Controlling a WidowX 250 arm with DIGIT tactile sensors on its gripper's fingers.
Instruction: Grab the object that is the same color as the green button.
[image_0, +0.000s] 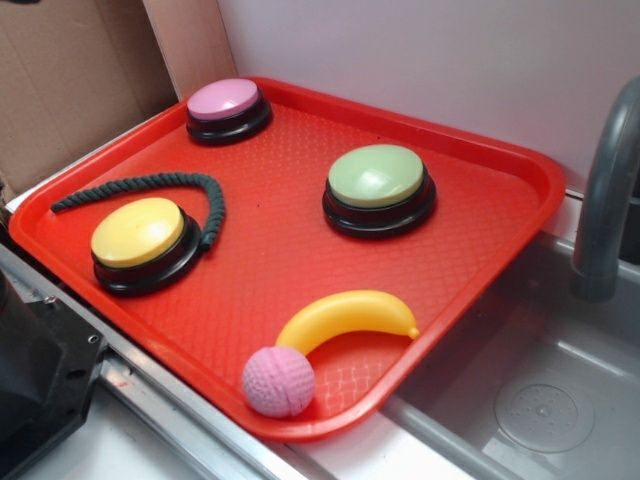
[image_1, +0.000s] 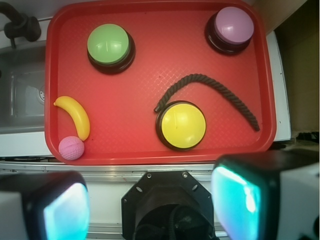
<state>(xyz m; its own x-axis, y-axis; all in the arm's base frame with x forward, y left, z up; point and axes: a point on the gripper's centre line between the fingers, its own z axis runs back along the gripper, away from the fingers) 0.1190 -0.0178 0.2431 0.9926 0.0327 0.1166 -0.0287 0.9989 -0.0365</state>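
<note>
A dark green twisted rope (image_0: 160, 185) lies curved on the red tray (image_0: 290, 250), arching round the yellow button (image_0: 138, 232). In the wrist view the rope (image_1: 212, 85) arcs above that yellow button (image_1: 181, 125). The pale-green dome button (image_0: 377, 177) sits on a black base at the tray's far right; it also shows in the wrist view (image_1: 110, 45) at upper left. My gripper (image_1: 150, 205) is open and empty, high above the tray's near edge, its two pads (image_1: 235, 200) wide apart. The gripper does not show in the exterior view.
A pink-topped button (image_0: 228, 100) stands at the tray's back corner. A yellow banana (image_0: 348, 315) and a pink knit ball (image_0: 278, 381) lie at the front. A steel sink (image_0: 530, 400) with a grey tap (image_0: 605, 190) is to the right; cardboard (image_0: 70, 80) is behind.
</note>
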